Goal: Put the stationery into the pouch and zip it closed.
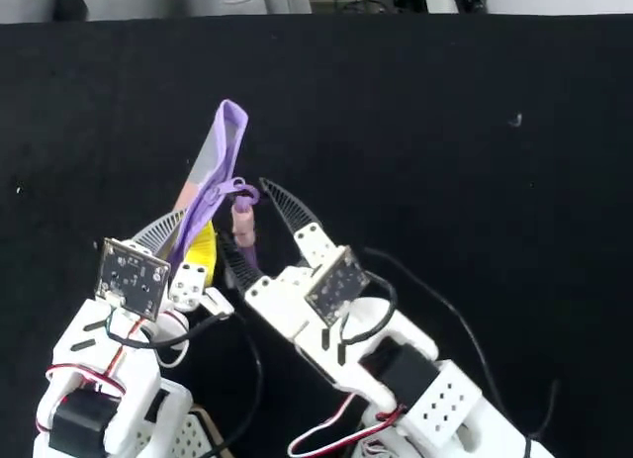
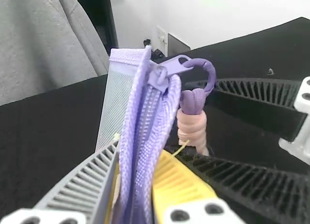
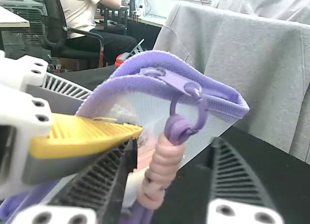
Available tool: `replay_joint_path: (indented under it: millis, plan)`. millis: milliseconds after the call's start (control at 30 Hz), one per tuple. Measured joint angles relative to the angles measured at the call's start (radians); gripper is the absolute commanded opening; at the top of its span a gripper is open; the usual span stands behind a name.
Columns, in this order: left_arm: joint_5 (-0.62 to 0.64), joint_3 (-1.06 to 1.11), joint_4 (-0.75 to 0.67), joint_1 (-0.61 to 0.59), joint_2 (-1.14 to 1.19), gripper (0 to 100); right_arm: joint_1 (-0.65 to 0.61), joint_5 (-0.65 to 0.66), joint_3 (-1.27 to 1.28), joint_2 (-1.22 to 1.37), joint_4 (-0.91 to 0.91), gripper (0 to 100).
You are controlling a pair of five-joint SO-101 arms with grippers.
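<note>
the pouch [image 1: 213, 176] stands on edge a little left of centre in the high view, off the black table [image 1: 475, 181], pinched low between the grey and yellow fingers of our left gripper [image 1: 185, 238], which is clamped tight on the fabric. it looks light and soft: purple zip tape over thin translucent sides that will fold and twist if we pull sideways. something pink shows through the side, and we judge it to be stationery already inside. the slider [image 2: 162, 74] sits near the pouch's upper corner, with a ring pull [image 2: 206, 74] and a pink coiled charm [image 2: 192, 127] hanging from it. our right gripper [image 1: 242, 216] is spread wide, one black finger either side of that charm and touching neither. the charm is springy and will likely stretch before the slider moves, so the ring or the slider body seems the firmer hold. we cannot tell how much of the zip lies closed. the table is open to the right and above in the high view, but the two grippers stand very near each other, leaving little room between them.
</note>
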Motion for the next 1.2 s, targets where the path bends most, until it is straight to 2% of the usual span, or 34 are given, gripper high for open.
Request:
replay_joint_path:
  millis: [400,567,867,1200]
  plan:
    - [0.000,0.000,0.000,0.006,0.000,3,-0.002,0.000,0.000,0.000,-0.020,17.7]
    - [0.041,0.000,0.000,0.006,0.000,3,-0.002,0.000,0.000,0.000,-0.031,17.7]
    - [0.049,0.000,0.000,0.006,0.000,3,0.002,0.000,-0.003,0.140,-0.081,17.3]
    - [0.049,0.000,0.000,0.006,0.000,3,0.040,0.000,-0.003,0.086,-0.048,17.3]
